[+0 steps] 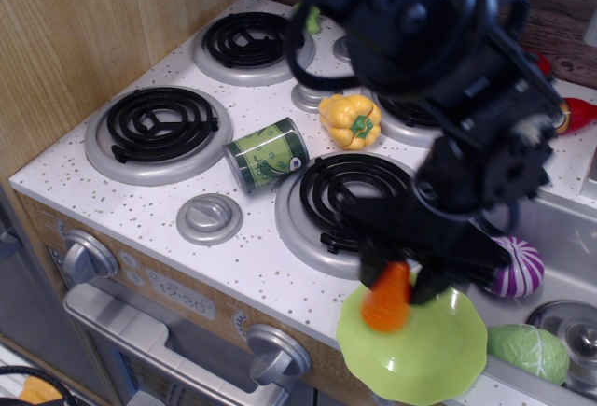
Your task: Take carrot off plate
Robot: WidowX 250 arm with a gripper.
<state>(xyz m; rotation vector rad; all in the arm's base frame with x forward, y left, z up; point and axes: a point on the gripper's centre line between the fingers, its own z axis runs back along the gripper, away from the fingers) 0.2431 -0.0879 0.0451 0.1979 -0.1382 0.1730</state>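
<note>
The orange toy carrot (386,301) is held between my gripper's (399,280) two black fingers, lifted and tilted over the left rim of the lime-green plate (437,350). The plate sits at the front right corner of the toy stove, partly overhanging the edge. My gripper is shut on the carrot's upper part; the carrot's wide end points down-left. The black arm covers the rear right of the stove.
A green can (267,154) lies on its side mid-stove. A yellow bell pepper (350,119) sits behind the front right burner (340,197). A purple-white vegetable (516,271) and a green cabbage (528,351) lie to the right. A wooden wall stands at left.
</note>
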